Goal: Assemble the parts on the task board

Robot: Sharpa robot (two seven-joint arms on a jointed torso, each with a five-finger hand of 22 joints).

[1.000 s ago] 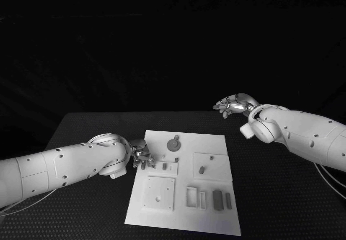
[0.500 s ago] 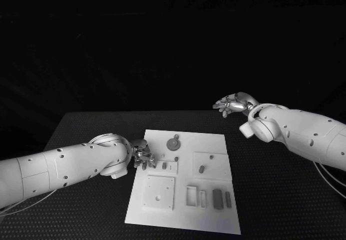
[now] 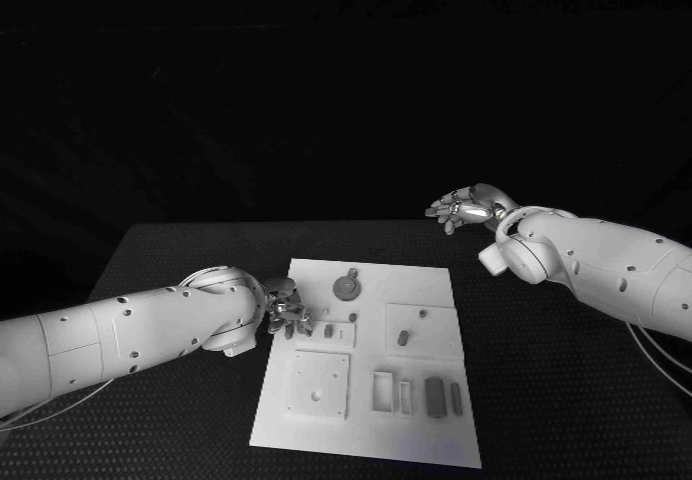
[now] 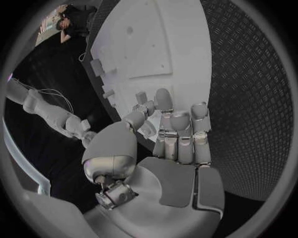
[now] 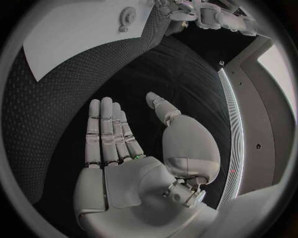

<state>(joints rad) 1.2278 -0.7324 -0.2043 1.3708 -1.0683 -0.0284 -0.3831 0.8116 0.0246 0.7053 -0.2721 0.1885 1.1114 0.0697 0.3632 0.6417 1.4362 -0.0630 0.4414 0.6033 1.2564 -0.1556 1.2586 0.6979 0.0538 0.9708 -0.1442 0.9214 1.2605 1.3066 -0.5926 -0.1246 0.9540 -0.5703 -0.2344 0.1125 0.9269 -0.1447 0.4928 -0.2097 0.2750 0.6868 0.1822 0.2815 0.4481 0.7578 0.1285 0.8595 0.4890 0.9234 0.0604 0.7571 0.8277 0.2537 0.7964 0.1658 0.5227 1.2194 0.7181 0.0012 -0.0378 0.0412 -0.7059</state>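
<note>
**Left hand at board's left edge, right hand raised clear**

Task board [image 3: 372, 360] lying flat mid-table on the black table [image 3: 173, 260], long side running near to far. Round toothed part [image 3: 348, 288] at the far end, left of centre, with a small peg just beyond it. Small upright part [image 3: 330, 331] near the board's left edge, on a raised square. Further small part [image 3: 405, 339] on the square plate to the right. Two dark slim parts [image 3: 437, 399] side by side at the near right, beside an open rectangular frame [image 3: 388, 392]. Large square plate [image 3: 317, 386] with one hole at the near left.

Left hand [image 3: 284, 312] at the board's left edge, level with the small upright part. From the left wrist view: left hand [image 4: 166, 139] with fingers curled in toward the thumb over the board edge, a small part most likely pinched between thumb and finger. Cannot tell if the fingertips [image 4: 164, 99] touch the board or hover just over it.

Right hand [image 3: 464, 211] held up beyond the board's far right corner, well apart from it. From the right wrist view: right hand [image 5: 133, 148] flat and spread, fingers straight and together, thumb out to the side, palm bare, nothing gripped. Toothed part [image 5: 126, 18] and board [image 5: 74, 34] seen well beyond the fingertips, with the left hand [image 5: 180, 11] at the board's other side.
</note>
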